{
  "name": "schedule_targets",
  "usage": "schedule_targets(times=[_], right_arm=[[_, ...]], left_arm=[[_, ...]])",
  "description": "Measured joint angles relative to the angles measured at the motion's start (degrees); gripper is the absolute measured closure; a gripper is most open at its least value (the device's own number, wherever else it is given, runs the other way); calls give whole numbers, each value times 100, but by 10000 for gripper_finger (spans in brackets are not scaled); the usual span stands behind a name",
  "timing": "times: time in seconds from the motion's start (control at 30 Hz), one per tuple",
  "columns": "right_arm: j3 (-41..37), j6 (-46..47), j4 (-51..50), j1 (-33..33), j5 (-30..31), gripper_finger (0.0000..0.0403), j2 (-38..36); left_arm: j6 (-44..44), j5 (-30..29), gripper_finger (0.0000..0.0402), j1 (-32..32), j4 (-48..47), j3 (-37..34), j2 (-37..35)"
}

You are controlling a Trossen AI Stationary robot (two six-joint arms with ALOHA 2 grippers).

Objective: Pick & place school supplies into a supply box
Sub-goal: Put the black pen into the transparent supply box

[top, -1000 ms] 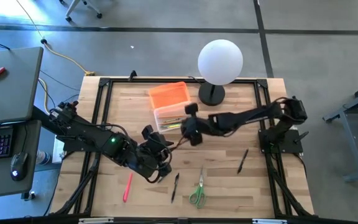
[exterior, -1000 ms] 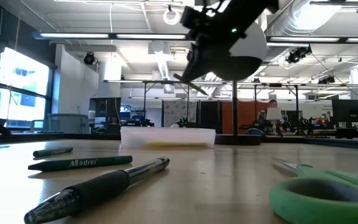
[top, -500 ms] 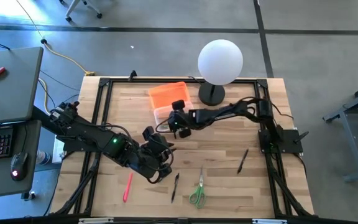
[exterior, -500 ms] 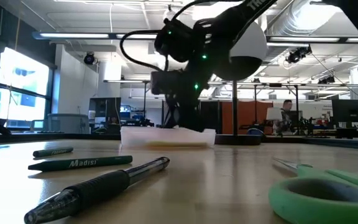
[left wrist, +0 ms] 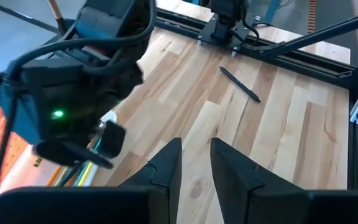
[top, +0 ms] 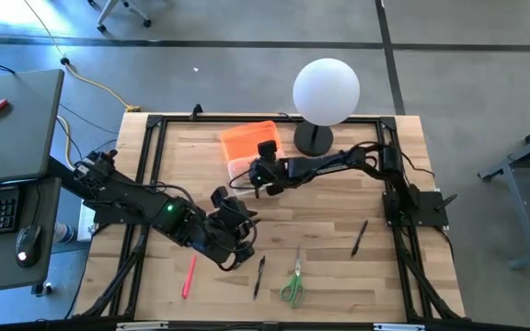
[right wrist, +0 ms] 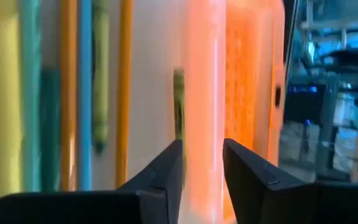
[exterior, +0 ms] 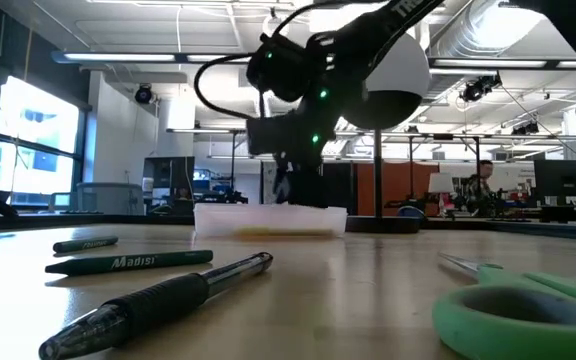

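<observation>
Right fingers (right wrist: 199, 168) parted, supply box (right wrist: 142, 74) directly beneath

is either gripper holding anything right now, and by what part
Nothing is held. The right gripper hangs open and empty over the supply box; the left gripper is open and empty above bare table.

The right gripper (right wrist: 202, 163) is hanging right over the supply box (right wrist: 160, 74), its two dark fingers (right wrist: 160, 177) showing a narrow gap between them and gripping nothing. Inside the pale box, long thin supplies are lying side by side, all running the same way: a broad yellow one (right wrist: 0, 93), a teal pencil (right wrist: 31, 81), an orange pencil (right wrist: 68, 81), a blue one (right wrist: 84, 81), an olive-green one (right wrist: 100, 81) and another orange pencil (right wrist: 124, 81). The orange textured lid (right wrist: 253, 81) is sitting alongside the box, and past it the room is showing, dim and bluish.
</observation>
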Motion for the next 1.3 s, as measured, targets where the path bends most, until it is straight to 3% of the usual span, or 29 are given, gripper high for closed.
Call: schedule_targets(times=[0.1, 0.3, 0.67, 0.83, 0.9, 1.0, 1.3], right_arm=[[1, 474, -972, 170, -71, 305, -261], [-483, 1710, -2294, 559, -1063, 305, -1203], [-3504, 3346, -2089, 1725, -1482, 305, -4451], [-4853, 4682, -961, 2402, -2669, 304, -5595], [-5126, 4942, -839, 2754, -3022, 304, -5755], [-5172, 5202, -1148, 3232, -3029, 304, -5742], [-4774, 5981, -2863, 4110, -3148, 304, -4905]], left_arm=[[0, -8, 284, 0, -7, 0, 0], [29, -9, 284, 0, -57, 0, 0], [46, 51, 284, -2, -92, 0, 24], [46, 49, 284, -2, -53, 0, 33], [46, 29, 284, -2, -25, 0, 33], [44, 1, 284, -2, 30, 0, 33], [10, -10, 284, -2, 160, 0, 35]])
